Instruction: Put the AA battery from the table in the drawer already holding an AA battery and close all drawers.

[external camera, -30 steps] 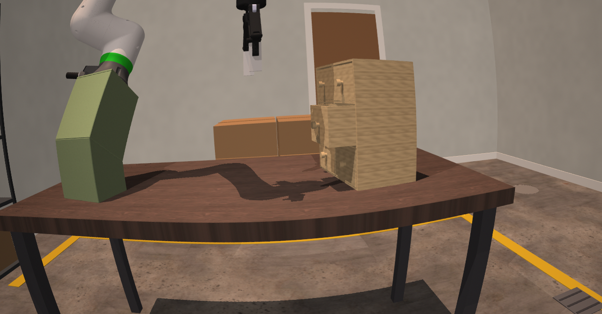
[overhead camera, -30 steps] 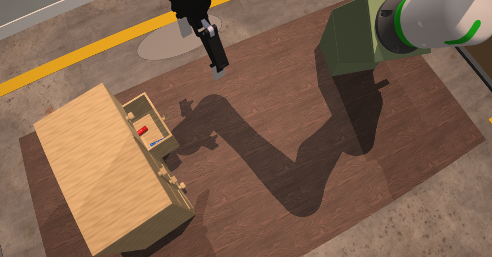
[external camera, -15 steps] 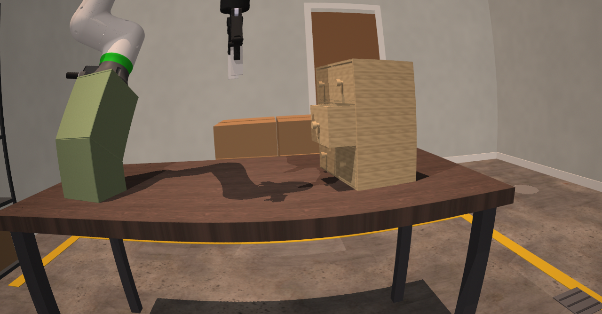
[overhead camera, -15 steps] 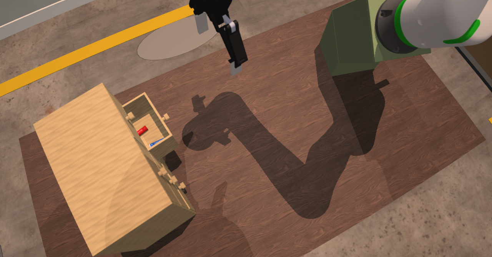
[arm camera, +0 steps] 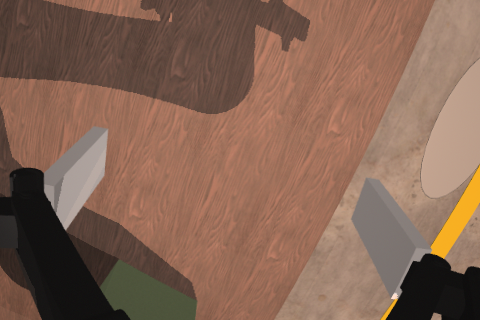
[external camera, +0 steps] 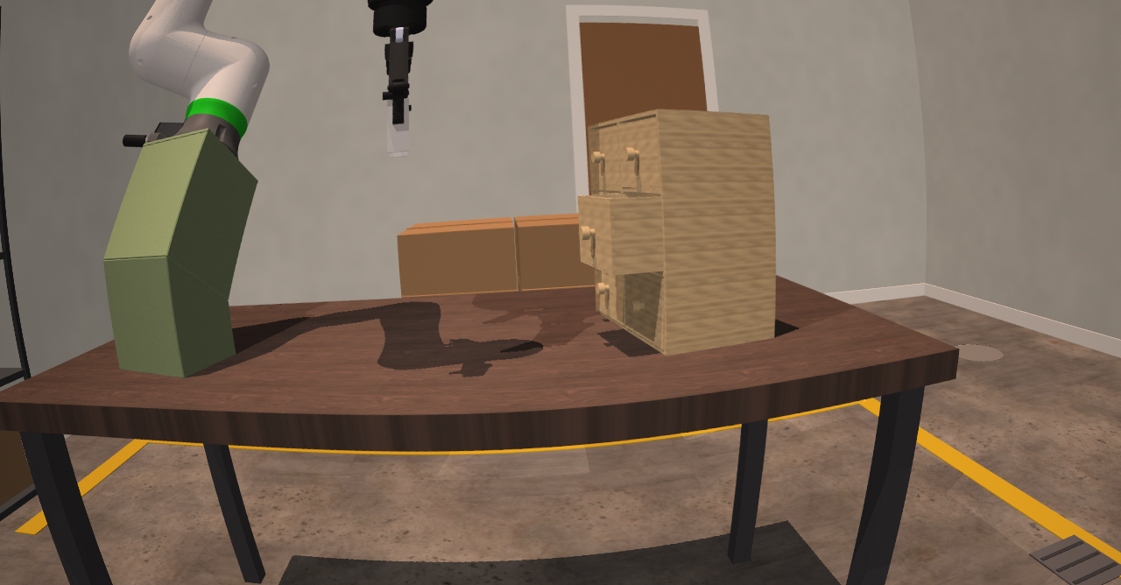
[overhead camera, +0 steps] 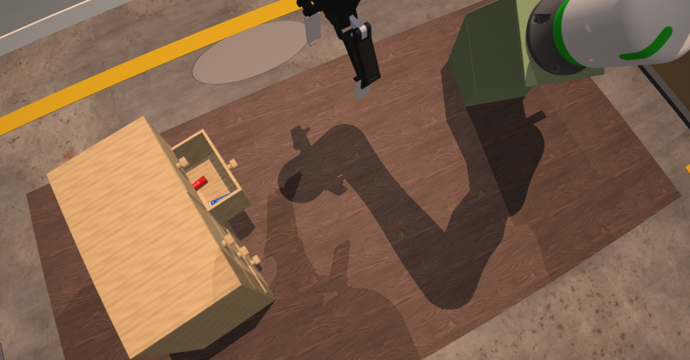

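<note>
Take the chest (overhead camera: 130,222) (external camera: 717,229) as your reference; it stands upright at the left in the top view. Against its front, the drawer (overhead camera: 231,207) (external camera: 636,232) extends part-way and appears level, which exposes its interior for loading and inspection. The drawer contains a red cylinder (overhead camera: 200,182), lying on the floor of the tray nearer the chest, and a blue-and-white item (overhead camera: 219,199) beside one side wall. The red cylinder is probably an AA battery; you cannot confirm the type of the blue one. No battery is discernible on the table (overhead camera: 602,165) (external camera: 313,425) (arm camera: 200,160), so the one to be stored may already be inside; verify this first. Right of the chest, the gripper (overhead camera: 337,59) (external camera: 398,138) (arm camera: 235,177) hangs above the table, its jaws wide apart with nothing between them. Farthest from the chest, the green pedestal (overhead camera: 492,54) (external camera: 144,299) (arm camera: 150,295) supports the arm. If the contents check out, close the jaws and push the drawer in squarely; excess force could shift the chest.
</note>
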Robot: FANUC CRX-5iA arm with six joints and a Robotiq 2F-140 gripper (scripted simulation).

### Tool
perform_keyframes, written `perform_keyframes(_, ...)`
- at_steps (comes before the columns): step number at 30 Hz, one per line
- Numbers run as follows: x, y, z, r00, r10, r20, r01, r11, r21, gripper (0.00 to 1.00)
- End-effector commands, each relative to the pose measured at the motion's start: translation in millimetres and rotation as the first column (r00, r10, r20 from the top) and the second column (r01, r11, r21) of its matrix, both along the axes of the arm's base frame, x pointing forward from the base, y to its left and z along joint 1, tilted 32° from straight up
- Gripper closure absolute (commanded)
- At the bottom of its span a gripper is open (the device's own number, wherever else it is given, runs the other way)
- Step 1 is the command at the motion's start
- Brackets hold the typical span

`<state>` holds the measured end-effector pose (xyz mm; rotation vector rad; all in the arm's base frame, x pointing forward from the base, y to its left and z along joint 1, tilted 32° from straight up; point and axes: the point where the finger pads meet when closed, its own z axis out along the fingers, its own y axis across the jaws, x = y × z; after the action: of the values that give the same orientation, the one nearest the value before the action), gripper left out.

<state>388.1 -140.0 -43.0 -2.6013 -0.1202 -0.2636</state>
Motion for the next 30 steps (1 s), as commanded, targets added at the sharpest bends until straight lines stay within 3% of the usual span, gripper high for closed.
perform_keyframes(1,-0.5,-0.6,0.3,1.000,-0.001,0.001,0.001,1.000,-0.001,0.00)
perform_keyframes(13,4.3,1.6,-2.3,0.999,-0.026,0.044,0.026,1.000,0.006,0.00)
perform_keyframes(30,32.9,14.9,-17.7,0.940,-0.175,0.292,0.161,0.984,0.071,0.00)
